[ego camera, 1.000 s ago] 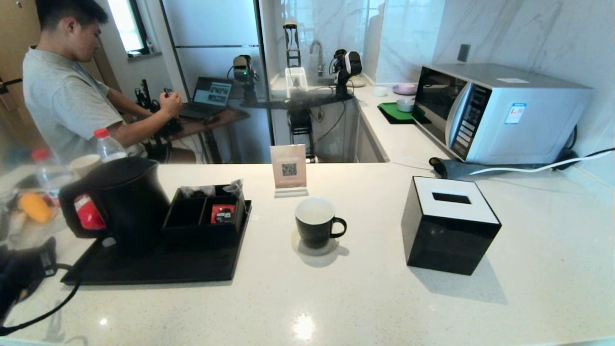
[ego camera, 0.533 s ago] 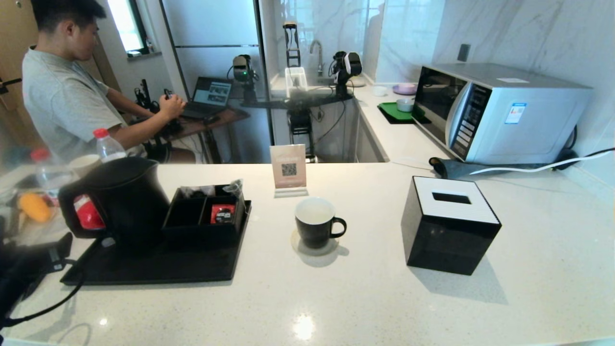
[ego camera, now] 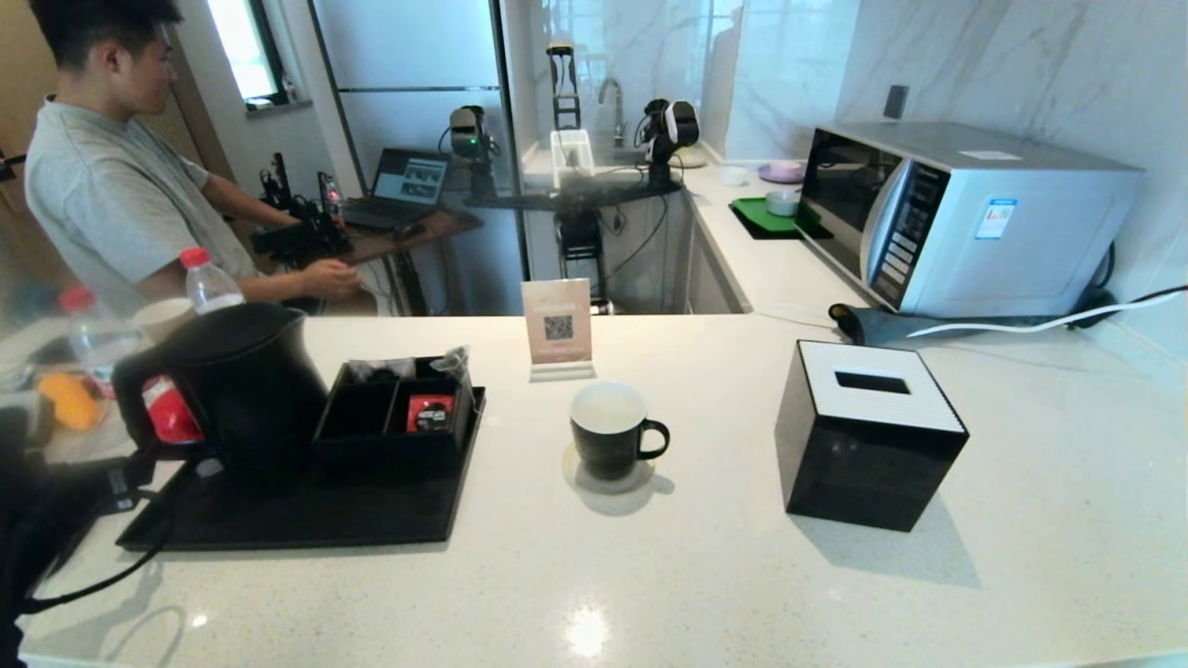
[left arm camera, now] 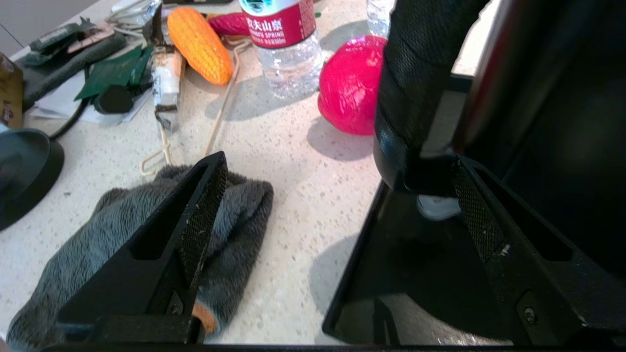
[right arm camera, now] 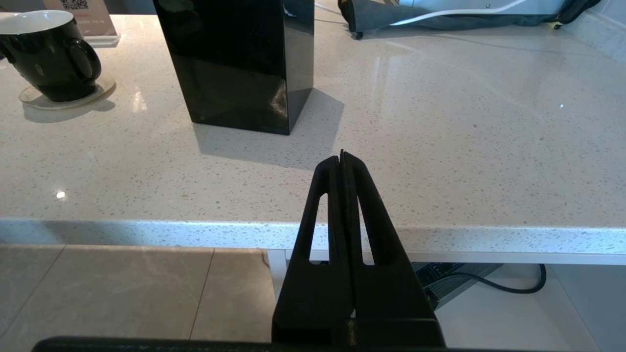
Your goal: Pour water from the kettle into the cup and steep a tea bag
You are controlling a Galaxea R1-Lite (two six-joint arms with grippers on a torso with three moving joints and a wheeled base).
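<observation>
Left pincer (left arm camera: 337,171): fingers apart, low at the kettle (ego camera: 243,385) handle, on the tray (ego camera: 306,520). Right pincer (right arm camera: 342,157): fingers together, parked at front desk (right arm camera: 440,146) edge. Cup (ego camera: 608,431): mid-desk, on coaster.

Kettle (ego camera: 243,390) on tray (ego camera: 306,515); cup (ego camera: 613,432) apart; left gripper (ego camera: 139,468) seemingly near handle.

Left end effector (left arm camera: 337,166) agape, right end effector (right arm camera: 342,159) closed

black tapered claw (right arm camera: 342,159), ridged pads (left arm camera: 203,220)
</observation>
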